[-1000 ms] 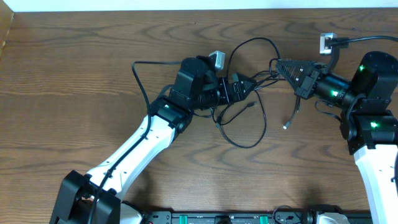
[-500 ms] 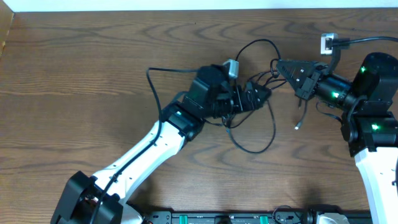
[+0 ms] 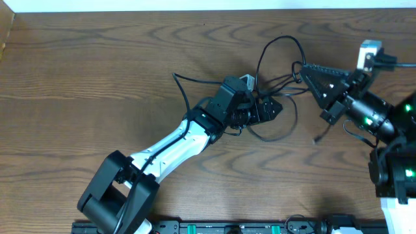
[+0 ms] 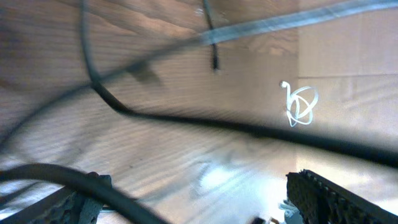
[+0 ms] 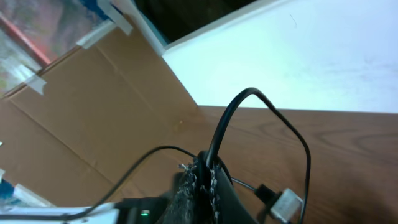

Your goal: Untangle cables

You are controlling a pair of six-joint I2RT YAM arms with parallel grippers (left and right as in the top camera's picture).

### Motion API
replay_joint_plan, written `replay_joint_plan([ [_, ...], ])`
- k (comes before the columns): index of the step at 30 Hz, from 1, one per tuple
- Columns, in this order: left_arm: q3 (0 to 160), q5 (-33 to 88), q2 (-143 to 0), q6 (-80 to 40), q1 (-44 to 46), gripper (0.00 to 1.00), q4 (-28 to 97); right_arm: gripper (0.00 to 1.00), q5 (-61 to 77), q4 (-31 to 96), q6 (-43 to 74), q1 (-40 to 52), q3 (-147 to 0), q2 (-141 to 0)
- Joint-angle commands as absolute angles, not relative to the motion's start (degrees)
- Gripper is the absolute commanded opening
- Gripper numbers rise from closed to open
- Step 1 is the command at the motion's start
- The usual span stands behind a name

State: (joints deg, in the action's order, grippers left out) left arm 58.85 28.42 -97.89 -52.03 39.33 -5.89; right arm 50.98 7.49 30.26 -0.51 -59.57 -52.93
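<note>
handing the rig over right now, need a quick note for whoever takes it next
Left pincer: open, pushed into the knot of black cables. Strands cross between its fingers, none clamped.
Right pincer: shut on one black cable at the knot's right side.
A free plug end sits below the right pincer. The left arm's own camera lead trails off to the left.
A white cord lies looped on a paler surface, apart from the knot, seen only in the left wrist view.
Done: nothing separated yet.
Left: work the black strands free of each other.
</note>
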Motion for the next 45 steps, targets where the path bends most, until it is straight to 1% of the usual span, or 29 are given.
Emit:
replay_joint_plan([
  [1,59.35,23.64,-98.59,-50.78,39.46,0.96,-4.75,0.02,50.00,5.89,31.68,-0.36,-60.53,-49.69],
  [4,59.35,20.32,-98.59,-50.76,39.46,0.96,-1.63,0.01,43.64,3.57,31.66,-0.67,-60.55,-47.86],
  [7,59.35,15.94,-98.59,-50.59,39.46,0.96,2.92,0.01,37.30,-1.58,31.66,-1.83,-60.75,-46.52],
  [11,59.35,12.16,-98.59,-50.57,39.46,0.96,7.77,0.01,32.08,-10.31,31.62,-3.51,-60.77,-46.13],
  [15,59.35,9.30,-98.59,-50.59,39.46,0.96,9.93,0.01,26.28,-14.72,29.45,-4.67,-60.77,-46.52],
  [17,59.35,8.25,-98.59,-50.59,39.46,0.96,10.50,0.01,26.33,-15.66,29.54,-4.84,-60.77,-46.76],
  [21,59.35,8.91,-98.56,-50.50,39.46,0.96,9.85,0.01,31.27,-11.49,29.45,-4.84,-60.75,-47.22],
  [24,59.35,16.19,-97.54,-39.57,39.29,0.97,5.85,0.01,28.18,-2.98,27.31,-4.84,-60.75,-48.07],
  [26,59.35,18.96,-95.81,-34.70,39.31,0.97,3.90,0.01,24.97,2.52,27.33,-4.84,-60.75,-48.93],
  [30,59.35,18.57,-89.93,-33.21,39.31,0.97,3.73,0.01,24.14,9.58,27.88,-4.78,-60.75,-51.11],
  [34,59.35,18.35,-83.85,-33.23,39.35,0.97,3.68,0.01,27.31,11.77,31.70,-4.78,-60.75,-53.39],
  [37,59.35,16.60,-81.14,-33.21,39.64,0.97,3.75,0.01,31.57,11.25,36.38,-4.73,-60.75,-54.87],
  [40,59.35,14.02,-80.66,-32.27,41.56,0.98,3.53,0.01,31.68,10.94,40.69,-4.43,-60.75,-55.53],
  [41,59.35,13.08,-80.68,-30.39,42.57,1.00,3.20,0.01,31.68,10.92,41.28,-4.40,-60.75,-55.59],
  [45,59.35,3.49,-80.73,-21.32,48.86,1.00,0.47,0.01,33.08,10.98,41.76,-4.40,-60.75,-55.61],
])
